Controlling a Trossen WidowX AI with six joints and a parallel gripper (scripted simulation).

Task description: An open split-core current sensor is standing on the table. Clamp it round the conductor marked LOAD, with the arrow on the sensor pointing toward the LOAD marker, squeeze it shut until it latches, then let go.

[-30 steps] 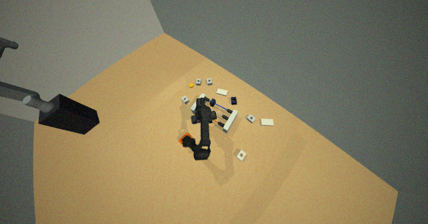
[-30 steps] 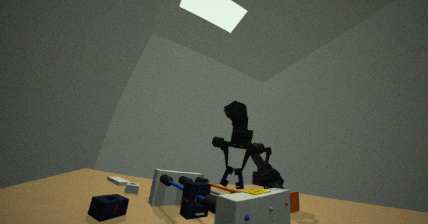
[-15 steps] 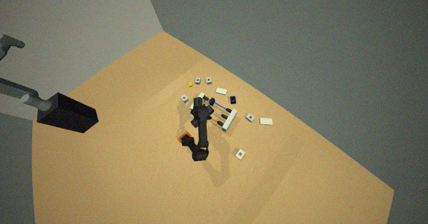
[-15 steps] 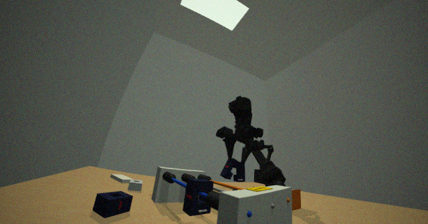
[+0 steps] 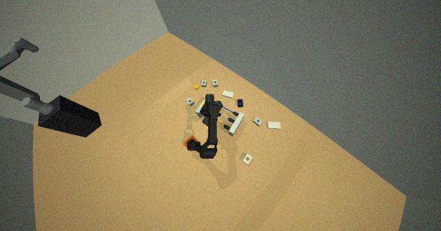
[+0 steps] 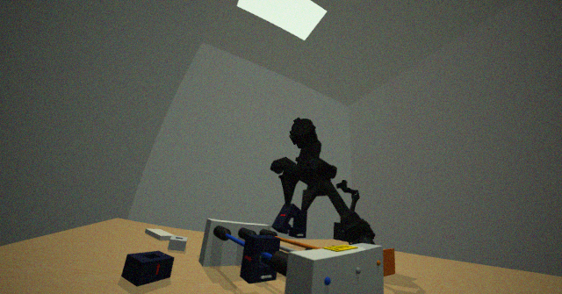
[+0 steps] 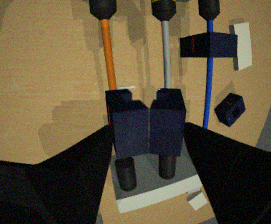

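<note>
My gripper (image 6: pixel 296 205) (image 7: pixel 148 129) is shut on the open dark blue split-core sensor (image 6: pixel 283 219) (image 7: pixel 130 132). Its two halves hang down with a gap between them, above the conductors. A red mark shows on its left side. In the wrist view the sensor overlaps the lower ends of the orange conductor (image 7: pixel 107 55) and the grey conductor (image 7: pixel 166 55); the height between them is hard to tell. The blue conductor (image 7: pixel 210 75) (image 6: pixel 234 240) runs to the right. A yellow label (image 6: pixel 340 247) lies on one end block (image 6: pixel 300 274); its text is unreadable.
Another dark blue sensor (image 6: pixel 259 268) (image 7: pixel 223 45) sits round the blue conductor. A further dark block (image 5: pixel 240 103) (image 6: pixel 148 269) (image 7: pixel 226 114) lies beside the rack. The far end block (image 5: pixel 237 123) (image 6: pixel 208 252) holds black sleeves. An orange block (image 6: pixel 389 262) stands near the arm's base.
</note>
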